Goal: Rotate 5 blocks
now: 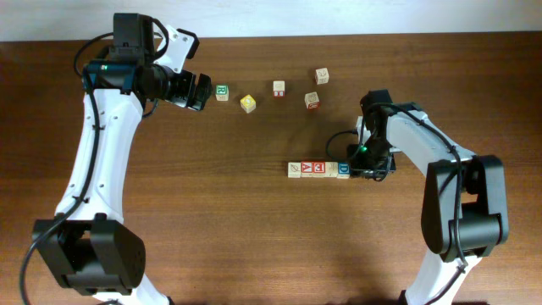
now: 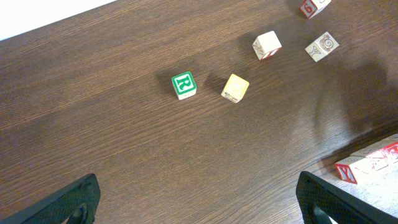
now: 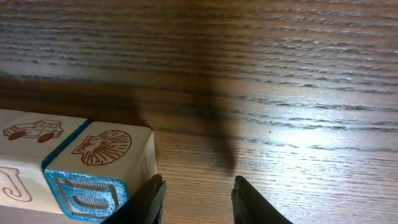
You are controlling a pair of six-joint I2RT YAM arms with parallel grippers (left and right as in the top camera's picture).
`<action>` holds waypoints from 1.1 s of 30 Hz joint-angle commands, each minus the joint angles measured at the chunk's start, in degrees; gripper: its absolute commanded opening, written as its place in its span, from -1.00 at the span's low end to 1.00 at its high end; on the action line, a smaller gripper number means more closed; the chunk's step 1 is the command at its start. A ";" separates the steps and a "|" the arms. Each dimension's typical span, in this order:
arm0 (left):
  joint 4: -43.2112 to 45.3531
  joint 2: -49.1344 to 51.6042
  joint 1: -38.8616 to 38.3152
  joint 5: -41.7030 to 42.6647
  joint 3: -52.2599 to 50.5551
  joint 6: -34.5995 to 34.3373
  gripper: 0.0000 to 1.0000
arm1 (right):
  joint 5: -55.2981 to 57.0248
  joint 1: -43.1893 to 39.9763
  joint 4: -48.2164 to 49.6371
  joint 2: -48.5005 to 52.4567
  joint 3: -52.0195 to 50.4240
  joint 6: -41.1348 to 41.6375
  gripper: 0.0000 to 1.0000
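Observation:
The blocks lie in a straight row (image 1: 318,169) on the table, pale cubes with red print in the middle and a blue-lettered block (image 1: 344,169) at the right end. The blue block (image 3: 87,190) fills the lower left of the right wrist view, with a car-printed block (image 3: 34,134) next to it. My right gripper (image 1: 367,171) sits low just right of the blue block, its jaws partly open with bare wood between them (image 3: 196,199); its left finger is right at the block's side. My left gripper (image 1: 200,91) hovers wide open and empty (image 2: 205,211) at the back left.
A green-lettered cube (image 1: 222,92), a yellow-faced cube (image 1: 247,103) and three more pale cubes (image 1: 279,88) (image 1: 312,101) (image 1: 322,76) lie scattered along the back. The green cube (image 2: 183,85) and the yellow cube (image 2: 235,88) lie ahead of the left gripper.

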 commanded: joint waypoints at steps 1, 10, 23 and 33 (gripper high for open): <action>-0.07 0.61 0.09 0.83 0.98 -0.39 0.98 | -1.44 -0.11 0.44 -0.35 -0.48 -0.57 -0.27; -0.07 0.61 0.09 0.83 0.98 -0.39 0.98 | -3.30 5.38 4.15 -0.35 -0.48 -0.83 -0.26; -0.07 0.61 0.09 0.83 0.98 -0.39 0.98 | -3.54 15.28 8.35 -0.35 -0.46 2.51 -0.25; -0.09 0.61 0.11 0.83 0.98 -0.39 0.98 | -3.61 9.70 -8.85 -0.52 15.32 5.86 -0.25</action>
